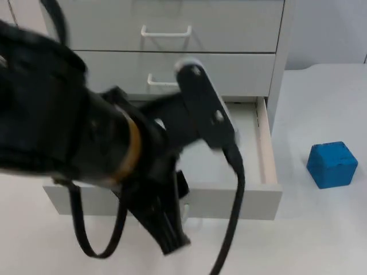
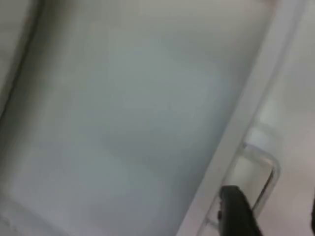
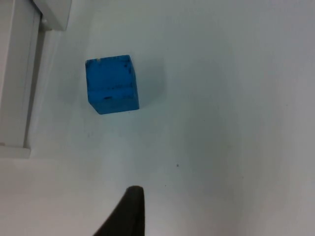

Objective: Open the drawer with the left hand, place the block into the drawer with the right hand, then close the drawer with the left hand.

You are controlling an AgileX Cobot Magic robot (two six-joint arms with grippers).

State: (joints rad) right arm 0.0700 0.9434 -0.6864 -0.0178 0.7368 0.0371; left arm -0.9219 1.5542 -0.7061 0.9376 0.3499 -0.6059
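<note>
The white cabinet's lowest drawer (image 1: 267,150) stands pulled out, and the part of its inside that shows is bare. My left gripper (image 1: 172,239) hangs just in front of the drawer's front panel (image 1: 241,200), at the clear handle (image 2: 262,173). Its two black fingers (image 2: 237,212) stand apart on either side of the handle, open. A blue block (image 1: 332,165) sits on the table to the right of the drawer. My right arm waits above that block (image 3: 111,83), one of its fingertips (image 3: 129,212) well short of it.
Two shut drawers with white handles (image 1: 166,31) sit above the open one. The left arm covers most of the drawer's left half. White table (image 1: 321,229) lies around the block, and the drawer's side wall (image 3: 15,83) runs close beside it.
</note>
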